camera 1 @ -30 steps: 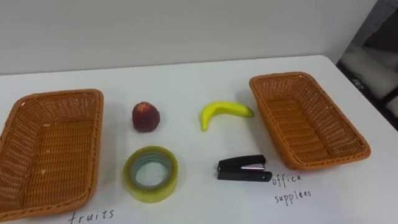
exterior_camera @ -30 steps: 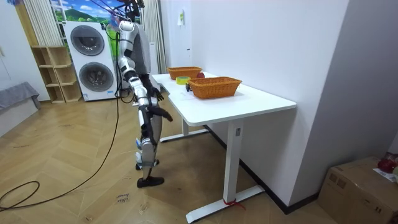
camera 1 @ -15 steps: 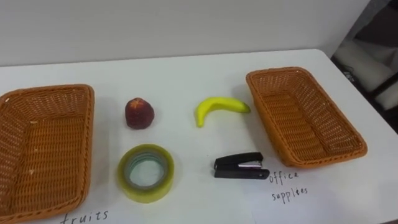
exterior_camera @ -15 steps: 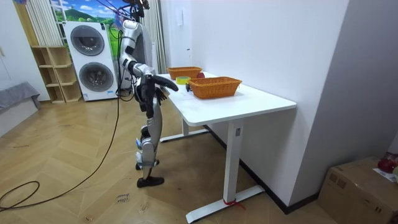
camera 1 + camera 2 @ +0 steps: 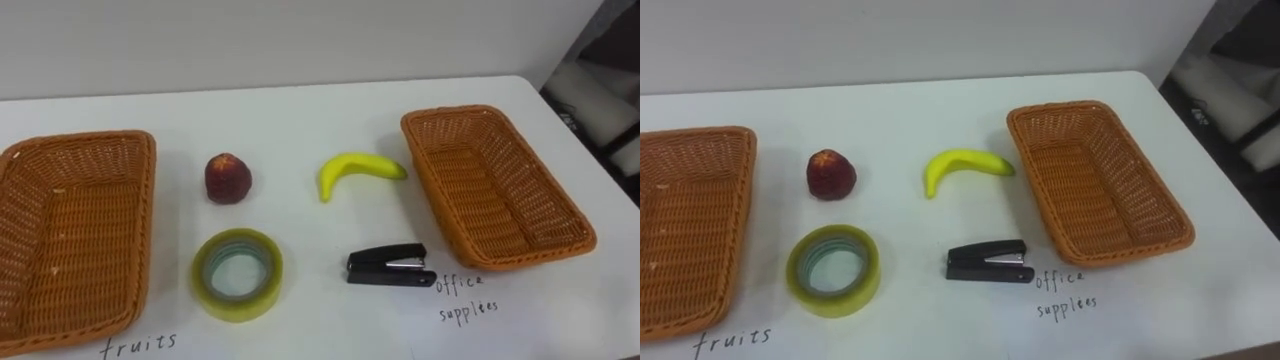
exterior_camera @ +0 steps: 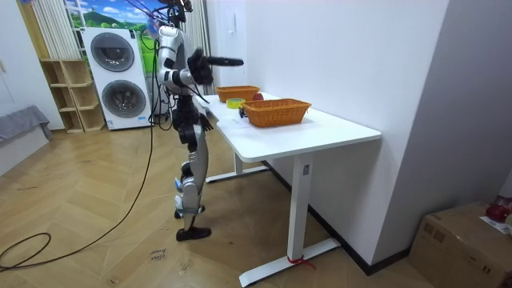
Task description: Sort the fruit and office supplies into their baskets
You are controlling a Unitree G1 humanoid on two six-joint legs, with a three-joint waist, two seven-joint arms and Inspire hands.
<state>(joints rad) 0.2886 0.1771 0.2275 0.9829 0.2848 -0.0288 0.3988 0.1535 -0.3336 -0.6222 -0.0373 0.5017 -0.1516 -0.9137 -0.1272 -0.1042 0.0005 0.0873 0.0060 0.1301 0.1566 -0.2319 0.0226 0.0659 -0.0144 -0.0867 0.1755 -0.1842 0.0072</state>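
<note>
The robot stands upright with one arm bent at the elbow, the forearm held out ahead at about chest height, its hand foremost.

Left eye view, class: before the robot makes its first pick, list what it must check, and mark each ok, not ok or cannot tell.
1. Fruits basket empty, as far as seen: ok.
2. Office supplies basket empty: ok.
3. Red fruit and banana lie free between the baskets: ok.
4. Tape roll and stapler apart, unobstructed: ok.
5. Hand raised forward in the room view: ok; which hand: cannot tell.
</note>
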